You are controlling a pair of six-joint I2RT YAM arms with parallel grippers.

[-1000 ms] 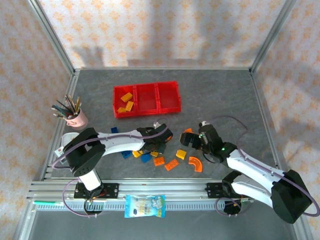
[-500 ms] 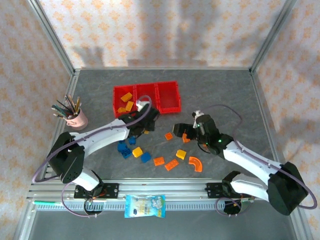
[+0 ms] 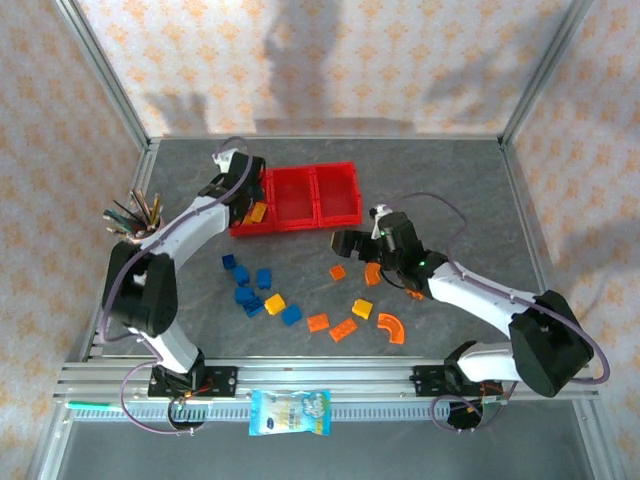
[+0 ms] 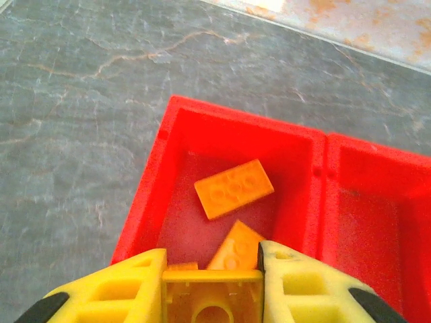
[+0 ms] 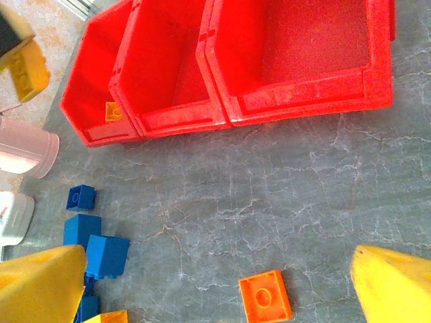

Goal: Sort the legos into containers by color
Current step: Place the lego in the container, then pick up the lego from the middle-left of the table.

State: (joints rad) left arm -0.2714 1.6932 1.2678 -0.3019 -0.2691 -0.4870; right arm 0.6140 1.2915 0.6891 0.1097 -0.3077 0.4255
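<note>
Nearest, in front of the arm bases and off the worktop [image 3: 460, 180]: a blue-and-white snack packet [image 3: 290, 412].

Farther in, strewn over the near middle of the worktop: loose legos [image 3: 343, 329], blue ones to the left, yellow and orange ones to the right, with an orange arc [image 3: 391, 328] at the near right.

Just beyond the scatter: right gripper [image 3: 347, 241], hanging between the legos and the containers [image 3: 338, 195], jaws spread wide and holding nothing. Clearer from its own camera: yellow fingers [image 5: 40, 282] at the two lower corners, an orange square brick [image 5: 265, 296] lying on the worktop between them, blue bricks [image 5: 106, 256] off to the left, none touched.

Toward the left edge, just left of the tray: a pink pen cup [image 5: 23, 153], from above largely hidden behind the left arm, pens poking out.

Farthest: left gripper [image 3: 248, 192] over the leftmost bin, jaws closed on a yellow brick [image 4: 212, 296]. From above, grip hard to make out, bin partly covered by the arm. From the left wrist camera, plain: brick clamped between both pads above the bin, and three yellow-orange bricks [image 4: 234, 188] inside the bin, the nearer two partly hidden behind the held brick. From the right wrist camera, same held brick visible at the upper left, over the tray's left end.
</note>
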